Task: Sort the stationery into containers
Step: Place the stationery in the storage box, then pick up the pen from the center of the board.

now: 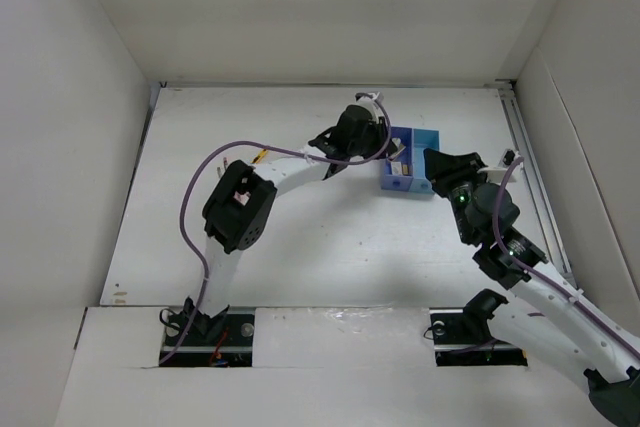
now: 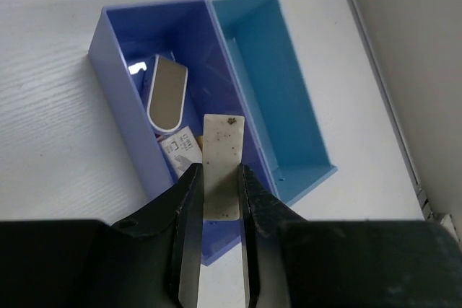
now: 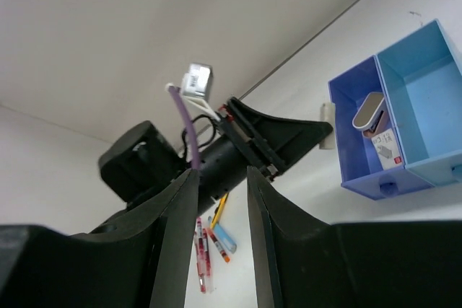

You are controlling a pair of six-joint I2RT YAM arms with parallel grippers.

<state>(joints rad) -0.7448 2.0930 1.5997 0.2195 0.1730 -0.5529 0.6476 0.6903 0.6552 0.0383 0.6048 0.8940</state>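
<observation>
A flat beige block (image 2: pixel 222 146) is clamped by its lower end between the narrowly set fingers of the left gripper (image 2: pixel 220 178). The block is held upright over the darker compartment (image 2: pixel 130 48) of the blue box (image 1: pixel 410 179), close to the wall that divides it from the lighter compartment (image 2: pixel 278 84). Whether the block touches the box cannot be told.

Inside the darker compartment a rounded beige piece (image 2: pixel 167 95) is seen leaning against the wall, and a small white labelled piece (image 2: pixel 182 148) lies just beside it, nearer the gripper.

The right gripper (image 3: pixel 221 178) is held just right of the box, its fingers a small way apart and closed on nothing. It is pointed to the left across the table (image 1: pixel 330 247), towards the left arm (image 1: pixel 240 209).

The box is placed on the far right part of the table.

Well apart from it, to the left beyond the left arm, two red-and-white pens (image 3: pixel 204 250) are laid side by side, with a light blue pen (image 3: pixel 225 238) just beside them and a yellow-black piece (image 3: pixel 219 210) near them.
</observation>
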